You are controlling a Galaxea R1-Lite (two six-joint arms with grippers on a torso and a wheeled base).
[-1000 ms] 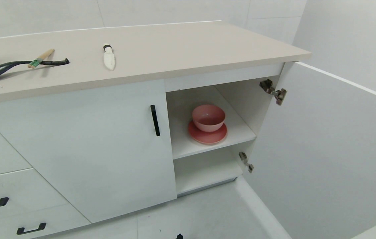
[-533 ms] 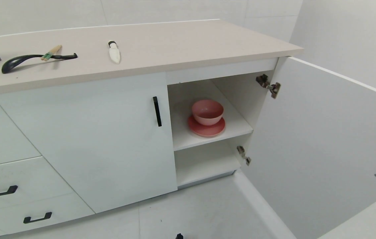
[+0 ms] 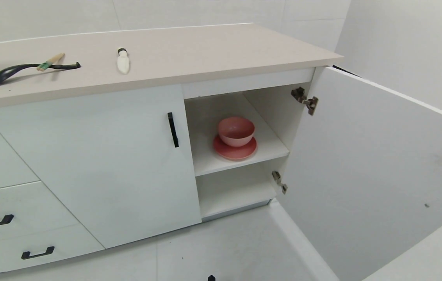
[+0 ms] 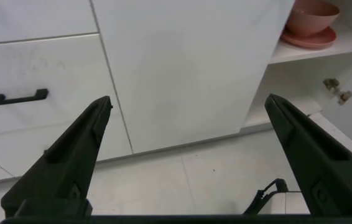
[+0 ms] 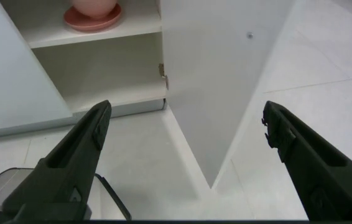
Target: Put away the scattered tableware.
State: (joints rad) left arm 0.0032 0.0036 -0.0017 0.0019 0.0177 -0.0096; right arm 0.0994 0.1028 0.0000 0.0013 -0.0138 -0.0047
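Head view: black ladle (image 3: pixel 29 70) and white utensil (image 3: pixel 122 61) lie apart on the countertop (image 3: pixel 205 50) — probably light, stiff and slick; take each mid-handle. Pink bowl (image 3: pixel 236 130) sits on red plate (image 3: pixel 234 151), upper cabinet shelf.
Left wrist view: left gripper (image 4: pixel 188 102) spread wide, empty.
Right wrist view: right gripper (image 5: pixel 187 107) likewise — nothing held.

The head view looks down on the surface (image 3: pixel 205 50) and open cabinet (image 3: pixel 271 117); both low wrist views face its shelved bowl (image 3: pixel 236 130).

Beige table (image 3: pixel 213 50) tops a white cabinet (image 3: pixel 88 156); its right door (image 3: pixel 361 168) stands open, two black-handled drawers (image 3: pixel 6 207) at left.
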